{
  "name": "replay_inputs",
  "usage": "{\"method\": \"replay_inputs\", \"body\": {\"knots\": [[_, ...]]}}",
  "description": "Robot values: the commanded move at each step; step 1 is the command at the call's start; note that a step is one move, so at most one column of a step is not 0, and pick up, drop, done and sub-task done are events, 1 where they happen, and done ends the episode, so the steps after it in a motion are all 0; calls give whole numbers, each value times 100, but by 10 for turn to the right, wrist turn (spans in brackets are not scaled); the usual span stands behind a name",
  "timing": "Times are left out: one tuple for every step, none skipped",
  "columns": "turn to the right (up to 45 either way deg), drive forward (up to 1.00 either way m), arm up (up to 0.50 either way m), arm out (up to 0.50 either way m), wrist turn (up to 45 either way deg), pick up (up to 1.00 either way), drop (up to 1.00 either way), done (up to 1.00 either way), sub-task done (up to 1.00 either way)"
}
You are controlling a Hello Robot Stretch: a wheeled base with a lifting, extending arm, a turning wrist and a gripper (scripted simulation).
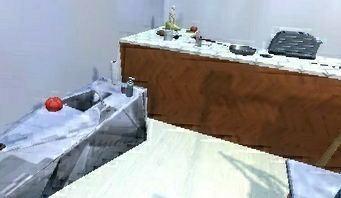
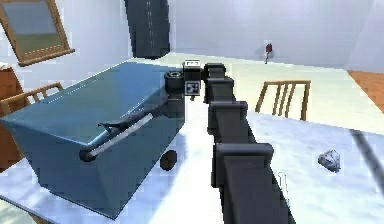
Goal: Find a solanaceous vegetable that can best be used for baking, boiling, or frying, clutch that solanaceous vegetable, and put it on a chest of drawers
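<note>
Brown lump (image 2: 168,160): on pale top (image 2: 186,190) beside blue box (image 2: 90,120); possibly the potato, too small to tell.
Handling: likely firm, weighty, rounded; take it across its middle.
Gripper (image 2: 170,88): seen against the box; can't tell whether it holds anything.

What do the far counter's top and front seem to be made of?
The counter top looks like polished pale stone, perhaps marble: grey veining on white. The counter front looks like varnished wood: reddish-brown with darker grain streaks.
</note>
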Motion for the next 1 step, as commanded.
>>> {"method": "replay_inputs", "body": {"knots": [[0, 0, 0, 0, 450, 0, 0, 0, 0]]}}
